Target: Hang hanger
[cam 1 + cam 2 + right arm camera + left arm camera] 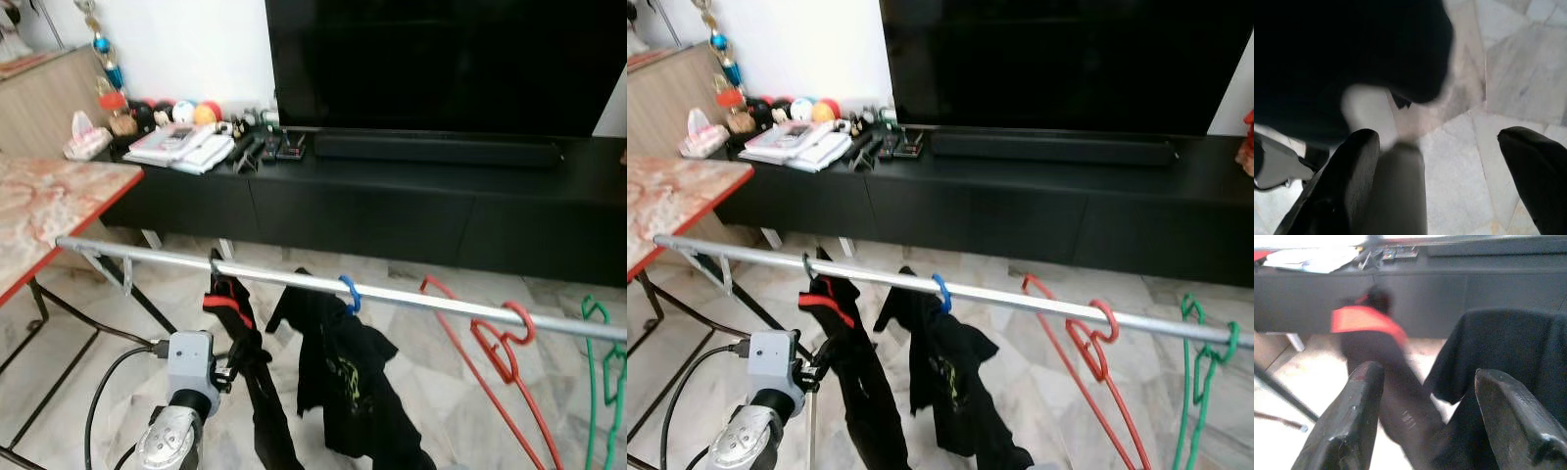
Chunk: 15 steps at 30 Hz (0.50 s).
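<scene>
A blue hanger (350, 293) hangs on the long silver rail (421, 298), with its hook curled over the bar near the middle. A black shirt (343, 377) hangs down from it. At about nine o'clock from the blue hanger, a black and red cloth (235, 328) hangs from the same rail on a thin hook. At about three o'clock from the blue hanger, a red hanger (500, 343) hangs on the rail with nothing on it and leans to one side. Past that, at the far end, a green hanger (602, 362) hangs on the rail too.

The left gripper (1425, 421) is low, at about seven o'clock from the blue hanger. Its two black fingers (1359, 416) are spread apart and hold nothing. The black and red cloth and the black shirt are just in front of them. The left arm (181, 392) has a grey wrist with a black cable on it.

The right gripper (1444, 181) points down at the pale stone floor (1513, 63). Its fingers (1347, 176) are wide apart with nothing in them, and something dark and blurry is close by.

Behind the rail stands a long black cabinet (392, 196) with a big dark TV (441, 59) on it. A sound bar (436, 149), papers (186, 147) and small toys (176, 113) lie on the cabinet. A table with a red edge (49, 211) is at ten o'clock from the blue hanger
</scene>
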Motion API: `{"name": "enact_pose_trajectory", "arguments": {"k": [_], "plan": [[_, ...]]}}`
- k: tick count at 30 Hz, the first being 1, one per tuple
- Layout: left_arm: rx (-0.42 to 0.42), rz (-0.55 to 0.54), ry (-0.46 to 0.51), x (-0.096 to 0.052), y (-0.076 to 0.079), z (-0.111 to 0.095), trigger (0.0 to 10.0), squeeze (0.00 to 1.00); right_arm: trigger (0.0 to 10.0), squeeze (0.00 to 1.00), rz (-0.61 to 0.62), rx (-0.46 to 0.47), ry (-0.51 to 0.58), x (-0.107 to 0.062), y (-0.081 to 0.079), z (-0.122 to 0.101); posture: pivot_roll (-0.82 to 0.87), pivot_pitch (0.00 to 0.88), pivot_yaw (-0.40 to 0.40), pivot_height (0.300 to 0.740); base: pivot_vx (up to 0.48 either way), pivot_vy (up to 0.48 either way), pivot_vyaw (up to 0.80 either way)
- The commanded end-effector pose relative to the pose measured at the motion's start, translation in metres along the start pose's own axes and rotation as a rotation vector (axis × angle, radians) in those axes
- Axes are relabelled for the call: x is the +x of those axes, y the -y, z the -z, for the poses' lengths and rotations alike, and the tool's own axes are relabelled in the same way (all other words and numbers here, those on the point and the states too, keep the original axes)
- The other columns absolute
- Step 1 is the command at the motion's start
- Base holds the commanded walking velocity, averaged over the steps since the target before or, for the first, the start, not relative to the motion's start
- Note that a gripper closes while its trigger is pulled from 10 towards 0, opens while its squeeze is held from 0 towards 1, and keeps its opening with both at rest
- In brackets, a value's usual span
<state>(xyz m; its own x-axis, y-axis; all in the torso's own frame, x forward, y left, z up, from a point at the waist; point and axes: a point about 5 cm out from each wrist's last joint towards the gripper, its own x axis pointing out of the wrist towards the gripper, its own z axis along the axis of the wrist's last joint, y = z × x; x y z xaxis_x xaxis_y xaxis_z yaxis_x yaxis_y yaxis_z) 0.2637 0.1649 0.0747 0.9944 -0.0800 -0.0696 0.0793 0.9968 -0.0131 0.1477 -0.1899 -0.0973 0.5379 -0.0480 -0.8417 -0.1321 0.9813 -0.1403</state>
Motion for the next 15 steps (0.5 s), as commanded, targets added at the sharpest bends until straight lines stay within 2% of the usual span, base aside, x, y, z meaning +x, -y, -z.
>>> {"name": "enact_pose_trajectory", "arguments": {"k": [1,10,15], "plan": [[0.008,0.007,-0.013,-0.0006,0.0020,0.0016,10.0,0.00,10.0,0.00,0.011,0.008,-0.042,-0.0025,0.0047,0.0116,-0.02,0.040,0.060,0.740,0.000,0.000,0.00],[0.037,-0.012,-0.046,-0.0025,-0.0003,0.0047,10.0,0.00,10.0,0.00,0.009,0.009,-0.044,-0.0026,0.0041,0.0120,-0.02,0.043,0.060,0.740,0.000,0.000,0.00],[0.033,-0.035,-0.109,0.0058,-0.0020,0.0071,10.0,0.00,10.0,0.00,0.008,0.007,-0.044,-0.0025,0.0039,0.0118,-0.02,0.044,0.061,0.740,0.000,0.000,0.00]]}}
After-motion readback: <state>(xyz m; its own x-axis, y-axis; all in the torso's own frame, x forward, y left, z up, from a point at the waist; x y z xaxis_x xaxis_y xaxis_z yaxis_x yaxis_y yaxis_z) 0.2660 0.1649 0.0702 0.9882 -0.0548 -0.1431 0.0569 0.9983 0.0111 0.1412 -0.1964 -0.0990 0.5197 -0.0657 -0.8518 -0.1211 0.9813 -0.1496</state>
